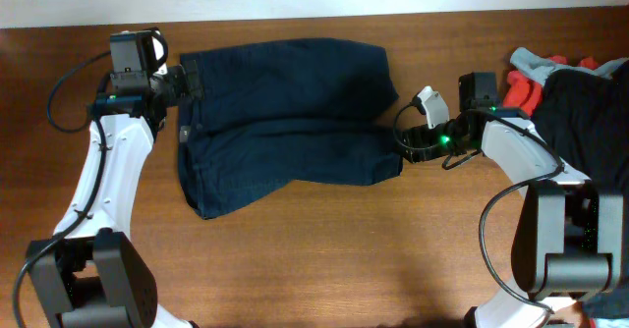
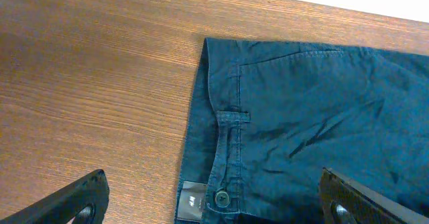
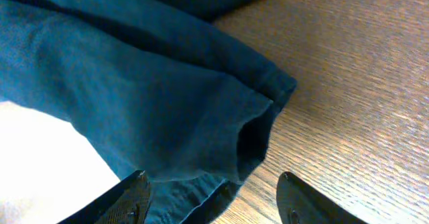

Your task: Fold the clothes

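The dark navy shorts [image 1: 285, 112] lie flat on the table [image 1: 324, 249], waistband to the left, leg hems to the right. My left gripper [image 1: 190, 78] is open at the waistband. In the left wrist view its fingers [image 2: 214, 207] straddle the button and label of the shorts [image 2: 301, 117] without touching them. My right gripper [image 1: 401, 143] is open at the right leg hem. In the right wrist view the hem of the shorts [image 3: 147, 96] lies between its spread fingers [image 3: 214, 197].
A pile of other clothes sits at the right edge: a black garment [image 1: 590, 112], a red one [image 1: 526, 92] and a grey one [image 1: 536, 63]. The right arm's base stands just below the pile.
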Action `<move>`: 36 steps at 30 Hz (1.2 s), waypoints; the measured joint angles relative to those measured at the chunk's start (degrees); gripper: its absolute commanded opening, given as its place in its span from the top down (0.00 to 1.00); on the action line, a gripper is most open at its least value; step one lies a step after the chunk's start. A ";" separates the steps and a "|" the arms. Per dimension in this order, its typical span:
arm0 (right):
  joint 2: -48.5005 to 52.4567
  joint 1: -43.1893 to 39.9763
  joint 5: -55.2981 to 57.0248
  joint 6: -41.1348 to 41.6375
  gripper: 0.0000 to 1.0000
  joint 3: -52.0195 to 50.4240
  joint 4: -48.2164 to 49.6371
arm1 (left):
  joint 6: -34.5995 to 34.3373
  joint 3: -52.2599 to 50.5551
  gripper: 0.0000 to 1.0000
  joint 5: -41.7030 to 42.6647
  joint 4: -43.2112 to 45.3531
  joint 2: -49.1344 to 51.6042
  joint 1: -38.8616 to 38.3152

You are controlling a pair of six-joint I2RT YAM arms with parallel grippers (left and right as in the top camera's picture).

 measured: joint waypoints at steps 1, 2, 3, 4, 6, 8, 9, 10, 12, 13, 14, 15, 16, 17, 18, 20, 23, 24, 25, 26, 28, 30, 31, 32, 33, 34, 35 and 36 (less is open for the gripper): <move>0.00 0.00 -0.24 -0.39 0.38 0.00 0.00 | 0.00 0.00 0.01 0.00 0.00 0.00 0.00; 0.00 0.00 -0.44 -0.81 0.38 0.00 0.09 | 0.00 0.00 0.01 -0.02 0.00 0.00 0.00; 0.00 0.00 -0.66 -1.31 0.39 0.00 0.13 | 0.00 0.00 0.01 0.00 0.00 0.00 0.00; 0.00 0.00 -0.76 -1.66 0.39 0.00 0.13 | 0.00 0.00 0.01 0.00 0.00 0.00 0.00; 0.00 0.00 -0.92 -2.32 0.39 0.00 0.17 | 0.00 0.00 0.01 0.00 0.00 0.00 0.00; 0.00 0.00 -1.05 -2.69 0.41 0.00 0.24 | 0.00 0.00 0.01 0.00 0.00 0.00 0.00; 0.00 0.00 -1.05 -2.75 0.46 0.00 0.44 | 0.00 0.00 0.01 -0.02 0.00 0.00 0.00; 0.00 0.00 -1.05 -2.91 0.48 0.00 0.66 | 0.00 0.00 0.01 0.00 0.00 0.00 0.00; 0.00 0.00 -1.11 -3.13 0.50 0.00 1.05 | 0.00 0.00 0.01 0.00 0.00 0.00 0.00; 0.00 0.00 -1.14 -3.13 0.50 0.00 1.05 | 0.00 0.00 0.01 0.00 0.00 0.00 0.00; 0.02 0.00 -1.25 -3.13 0.50 0.00 1.05 | 0.00 0.00 0.01 0.00 0.00 0.00 0.00; 0.04 0.00 -1.29 -3.15 0.50 0.00 1.05 | 0.02 0.00 0.01 -0.02 0.00 0.00 0.00; 0.09 0.00 -1.33 -3.13 0.50 0.00 1.07 | 0.00 0.00 0.01 0.00 0.00 0.00 0.00; 0.31 0.00 -1.46 -3.15 0.50 0.00 1.20 | 0.00 0.00 0.01 0.00 0.00 0.00 0.00; 0.70 0.00 -1.49 -3.17 0.50 0.00 1.40 | 0.00 0.00 0.01 0.00 0.00 0.00 0.00; 2.03 0.00 -1.49 -3.17 0.57 0.00 1.84 | 0.00 0.00 0.01 -0.02 0.00 0.00 0.00; 3.56 0.00 -1.51 -3.45 0.77 0.00 2.12 | 0.00 0.00 0.01 0.00 0.00 0.00 0.00; 3.69 0.00 -1.57 -3.34 0.89 0.00 2.12 | 0.02 0.00 0.01 0.00 0.00 0.00 0.00; 3.69 0.00 -1.95 -3.63 0.96 0.00 2.16 | 0.00 0.00 0.01 -0.02 0.00 0.00 0.00; 3.69 0.00 -2.27 -3.34 0.96 0.00 2.12 | 0.00 0.00 0.01 0.00 0.02 0.00 0.00; 3.72 0.00 -3.37 -3.32 0.96 0.13 1.16 | 0.00 0.00 0.01 -0.02 0.00 0.00 0.00; 3.72 0.00 -4.52 -3.37 0.96 1.05 -1.40 | 0.00 0.00 0.01 -0.02 0.00 0.00 0.00; 3.72 0.00 -5.05 -3.37 0.96 2.05 -3.43 | 0.00 0.00 0.01 -0.02 0.00 0.00 0.00; 3.72 0.00 -5.42 -3.39 0.96 2.97 -5.22 | 0.00 0.00 0.01 -0.02 0.02 0.00 0.00; 3.69 0.00 -6.21 -3.08 0.96 5.88 -11.58 | 0.00 0.00 0.01 0.00 -0.02 0.00 0.00; 3.65 0.00 -6.40 -2.91 0.96 6.67 -12.85 | 0.00 0.00 0.01 -0.02 -0.02 0.00 0.00; 3.69 0.00 -6.47 -2.45 0.96 8.17 -17.07 | 0.00 0.00 0.01 -0.02 -0.07 0.00 0.00; 3.58 0.00 -6.73 -1.79 0.96 10.01 -23.41 | 0.00 0.00 0.01 -0.02 0.09 0.00 0.00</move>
